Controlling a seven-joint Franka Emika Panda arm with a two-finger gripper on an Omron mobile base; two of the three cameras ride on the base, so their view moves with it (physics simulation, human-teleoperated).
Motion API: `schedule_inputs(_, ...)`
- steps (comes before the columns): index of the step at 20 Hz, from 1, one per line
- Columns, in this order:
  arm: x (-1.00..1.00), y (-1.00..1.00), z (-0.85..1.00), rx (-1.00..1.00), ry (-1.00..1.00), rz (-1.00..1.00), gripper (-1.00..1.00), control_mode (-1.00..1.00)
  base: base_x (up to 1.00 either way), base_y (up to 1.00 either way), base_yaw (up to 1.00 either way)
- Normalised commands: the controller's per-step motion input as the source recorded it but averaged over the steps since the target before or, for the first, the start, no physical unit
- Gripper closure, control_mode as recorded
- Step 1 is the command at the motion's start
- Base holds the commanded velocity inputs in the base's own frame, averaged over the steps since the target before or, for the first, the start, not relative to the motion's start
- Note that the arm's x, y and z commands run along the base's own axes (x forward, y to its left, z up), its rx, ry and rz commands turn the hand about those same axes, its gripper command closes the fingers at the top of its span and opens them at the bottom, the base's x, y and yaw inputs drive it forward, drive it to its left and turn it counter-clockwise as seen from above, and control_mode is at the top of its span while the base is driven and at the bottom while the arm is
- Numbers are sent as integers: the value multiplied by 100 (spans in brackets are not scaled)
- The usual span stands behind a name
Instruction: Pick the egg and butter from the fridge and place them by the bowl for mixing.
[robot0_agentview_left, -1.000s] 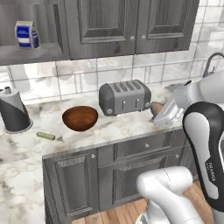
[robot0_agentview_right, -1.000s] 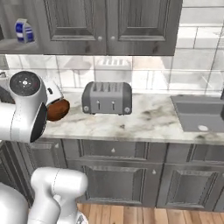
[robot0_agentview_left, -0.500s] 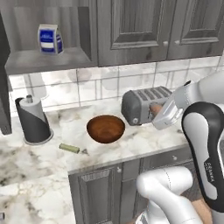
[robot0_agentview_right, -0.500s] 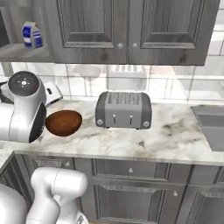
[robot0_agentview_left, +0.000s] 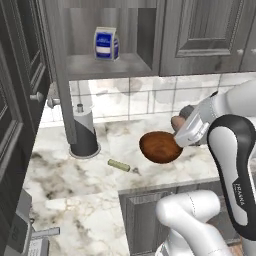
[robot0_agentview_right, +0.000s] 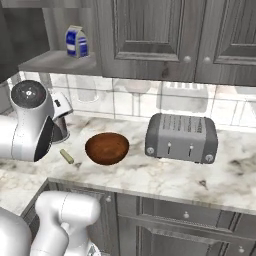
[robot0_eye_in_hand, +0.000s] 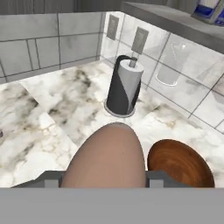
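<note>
While hovering by the bowl (robot0_agentview_left: 160, 147), gripper (robot0_eye_in_hand: 105, 181) clamps the egg (robot0_eye_in_hand: 107, 159).
Butter (robot0_agentview_left: 119, 165) already lies on counter (robot0_agentview_left: 75, 190) nearby, so egg prob goes beside it w/ bowl for mixing.

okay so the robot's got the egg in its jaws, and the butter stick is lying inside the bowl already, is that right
Not quite. The egg is held in the jaws, but the butter is not inside the bowl. It lies on the marble counter beside the bowl, apart from it, toward the paper towel holder. The left base view shows this plainly.
</note>
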Motion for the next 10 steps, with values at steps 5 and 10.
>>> schedule_inputs(5, 0, 0, 0, 0, 0, 0, 100, 100, -9, 26, 29)
schedule_inputs(10, 0, 0, 0, 0, 0, 0, 100, 100, 8, 0, 0)
